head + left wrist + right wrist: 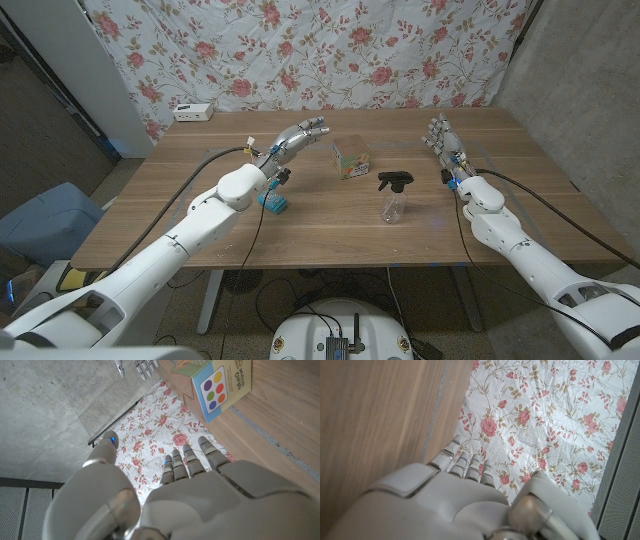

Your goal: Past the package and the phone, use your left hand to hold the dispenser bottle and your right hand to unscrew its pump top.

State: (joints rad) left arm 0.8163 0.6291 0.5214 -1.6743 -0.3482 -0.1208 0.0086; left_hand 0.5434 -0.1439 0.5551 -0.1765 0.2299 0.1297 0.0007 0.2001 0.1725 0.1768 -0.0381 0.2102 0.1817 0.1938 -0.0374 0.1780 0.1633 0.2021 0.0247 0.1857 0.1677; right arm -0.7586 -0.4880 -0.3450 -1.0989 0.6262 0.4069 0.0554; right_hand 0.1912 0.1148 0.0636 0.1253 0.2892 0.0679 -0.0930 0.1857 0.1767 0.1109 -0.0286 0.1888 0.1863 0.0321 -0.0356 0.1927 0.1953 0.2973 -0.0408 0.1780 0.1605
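Note:
A small clear bottle (394, 205) with a black trigger pump top (394, 180) stands upright near the table's middle. Behind it and to its left sits a small colourful package (351, 160), whose face with coloured dots (220, 385) shows in the left wrist view. A small teal object (273, 203), perhaps the phone, lies under my left forearm. My left hand (300, 138) (195, 485) hangs open above the table, left of the package, fingers stretched out. My right hand (443, 140) (465, 495) is open at the far right, apart from the bottle, holding nothing.
A white power box (193, 111) lies at the table's (200, 240) far left corner. A floral cloth (330, 50) hangs behind the table. A grey wall (580, 90) is close on the right. My right hand's fingertips (142, 366) show in the left wrist view.

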